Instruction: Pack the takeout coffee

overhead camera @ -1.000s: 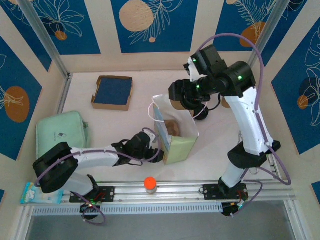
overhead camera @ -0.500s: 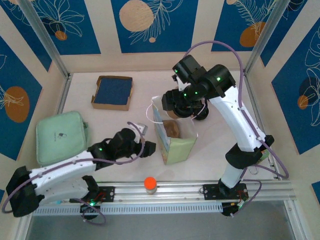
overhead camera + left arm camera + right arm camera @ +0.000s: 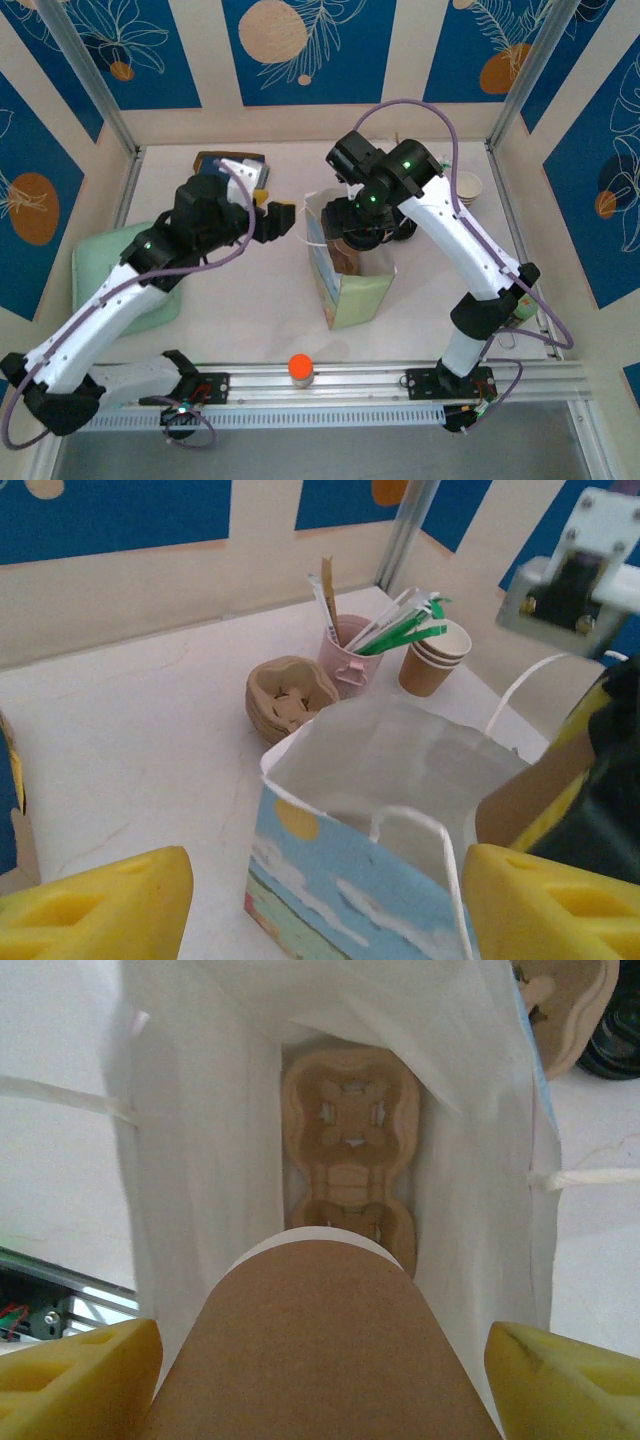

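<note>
At the back left of the pale table (image 3: pixel 230 300) lies a shallow cardboard box (image 3: pixel 258 170) lined in dark blue, only its far strip showing; nearer, by the left edge, sits a mint-green padded pouch (image 3: pixel 95 270), flat on the surface, partly covered; along the near edge runs a silver rail (image 3: pixel 380 379), and on it stands a small bottle with an orange cap (image 3: pixel 301 368), upright; behind everything the walls carry blue panels (image 3: pixel 340 50) with white leaf outlines and orange-tan discs (image 3: pixel 272 30); slanting metal posts (image 3: pixel 95 75) rise at the two rear corners.
</note>
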### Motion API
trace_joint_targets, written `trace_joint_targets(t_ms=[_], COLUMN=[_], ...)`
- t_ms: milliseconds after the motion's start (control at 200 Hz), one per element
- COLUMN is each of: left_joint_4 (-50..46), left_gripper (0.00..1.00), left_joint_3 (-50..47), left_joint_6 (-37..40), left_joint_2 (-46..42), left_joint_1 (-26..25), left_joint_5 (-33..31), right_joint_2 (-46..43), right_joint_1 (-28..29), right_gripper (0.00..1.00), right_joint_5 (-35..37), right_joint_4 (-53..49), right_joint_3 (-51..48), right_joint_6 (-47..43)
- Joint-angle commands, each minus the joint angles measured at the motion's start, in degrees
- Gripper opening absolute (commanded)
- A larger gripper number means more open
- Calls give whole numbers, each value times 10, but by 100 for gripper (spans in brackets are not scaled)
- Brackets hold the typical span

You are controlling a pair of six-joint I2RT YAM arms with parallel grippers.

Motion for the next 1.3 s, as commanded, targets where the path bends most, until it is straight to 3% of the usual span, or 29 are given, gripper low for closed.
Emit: trace_joint_targets(t_ms=[0,265,430,665,986,1161,1296], left_joint_4=[-54,-129,-158,-152,-92,-128,-191], left_gripper=[72,73,73,74,81,82,82], left_joint_3=[46,216,272,282,298,341,375], left_joint_6=[46,135,166,150,54,79,146], left_joint_2=[60,245,305,279,196,252,315], left_joint_1=[20,36,36,53,116,115,102], left_joint_5=[40,109,110,97,171,210,223], right_joint_2=[-31,-45,-50,-51,-48,-49,-48], right_joint_1=[9,19,21,36,43,44,46], right_gripper=[48,46,45,44,44,44,44], right_joint_5=[0,-6,-15,-23,-24,-27,-36], right_joint_4=[-46,-22,-10,-5,-1,2,2], right_joint_3=[-16,-70,-88,-88,-89,-88,-89], right_joint_6=[13,14,13,3,0,0,-3])
